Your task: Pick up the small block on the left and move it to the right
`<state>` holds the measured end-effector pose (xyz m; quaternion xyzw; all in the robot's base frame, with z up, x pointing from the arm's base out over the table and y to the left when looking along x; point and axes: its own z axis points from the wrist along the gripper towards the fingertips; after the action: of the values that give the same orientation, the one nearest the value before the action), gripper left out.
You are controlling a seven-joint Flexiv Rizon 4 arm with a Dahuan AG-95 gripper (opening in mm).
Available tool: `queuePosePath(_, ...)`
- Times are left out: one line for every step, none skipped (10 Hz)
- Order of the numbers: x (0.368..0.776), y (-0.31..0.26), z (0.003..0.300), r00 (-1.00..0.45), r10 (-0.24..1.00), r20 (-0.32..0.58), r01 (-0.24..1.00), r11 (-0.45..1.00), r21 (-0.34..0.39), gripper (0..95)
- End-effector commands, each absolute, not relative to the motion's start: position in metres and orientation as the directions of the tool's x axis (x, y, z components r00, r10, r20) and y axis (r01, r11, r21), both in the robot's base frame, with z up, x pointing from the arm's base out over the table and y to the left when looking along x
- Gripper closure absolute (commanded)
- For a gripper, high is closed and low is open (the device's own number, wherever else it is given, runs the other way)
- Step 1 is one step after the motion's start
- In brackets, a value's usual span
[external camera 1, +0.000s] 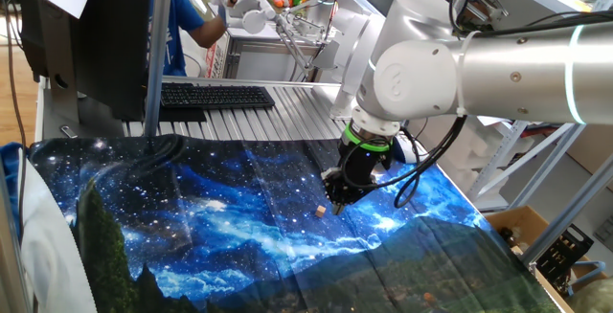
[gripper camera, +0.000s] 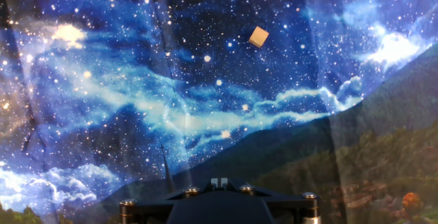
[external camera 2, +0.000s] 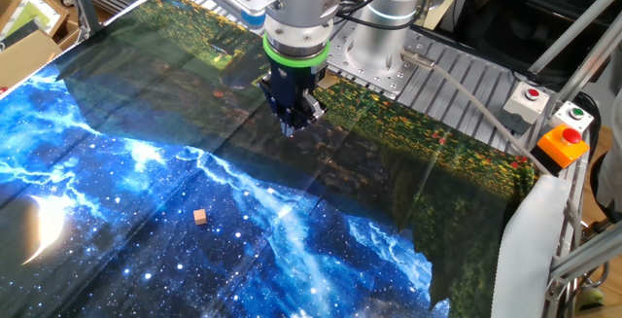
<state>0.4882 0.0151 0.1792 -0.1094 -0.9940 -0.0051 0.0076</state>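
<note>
The small block is a tiny tan cube lying on the blue galaxy-print cloth [external camera 1: 211, 246]. It shows in one fixed view [external camera 1: 320, 212], in the other fixed view [external camera 2: 200, 217] and in the upper middle of the hand view [gripper camera: 259, 36]. My gripper [external camera 1: 337, 206] hangs from the silver arm a little above the cloth, apart from the block. In the other fixed view the gripper [external camera 2: 290, 129] is well off from the block. In the hand view its fingertips [gripper camera: 219, 181] stand close together with nothing between them. It is shut and empty.
A black keyboard [external camera 1: 215, 96] lies on the ribbed metal table beyond the cloth. A monitor [external camera 1: 105, 35] stands at the back left. A button box with an orange button [external camera 2: 564, 143] sits at the table's corner. The arm's base [external camera 2: 374, 60] is bolted beside the cloth.
</note>
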Motion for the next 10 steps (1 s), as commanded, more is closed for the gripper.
queuePosePath(0.488,0.016,0.180,-0.970,0.243,0.024,0.243,0.970,0.008,95.0)
queuePosePath(0.487,0.016,0.180,-0.966,0.257,0.023,0.257,0.966,0.008,95.0)
queuePosePath(0.487,0.016,0.180,-0.965,0.263,0.019,0.263,0.965,0.009,95.0)
queuePosePath(0.488,0.016,0.181,-0.964,0.264,0.018,0.264,0.964,0.009,95.0)
queuePosePath(0.493,0.017,0.183,-0.963,0.270,0.018,0.271,0.963,0.008,95.0)
queuePosePath(0.498,0.016,0.185,-0.962,0.272,0.018,0.272,0.962,0.007,95.0)
queuePosePath(0.513,0.016,0.190,-0.962,0.272,0.021,0.272,0.962,0.004,95.0)
queuePosePath(0.527,0.015,0.193,-0.960,0.280,0.016,0.281,0.960,0.003,95.0)
queuePosePath(0.543,0.013,0.195,-0.958,0.287,0.015,0.287,0.958,0.001,95.0)
queuePosePath(0.564,0.009,0.195,-0.958,0.285,0.010,0.285,0.958,-0.004,95.0)
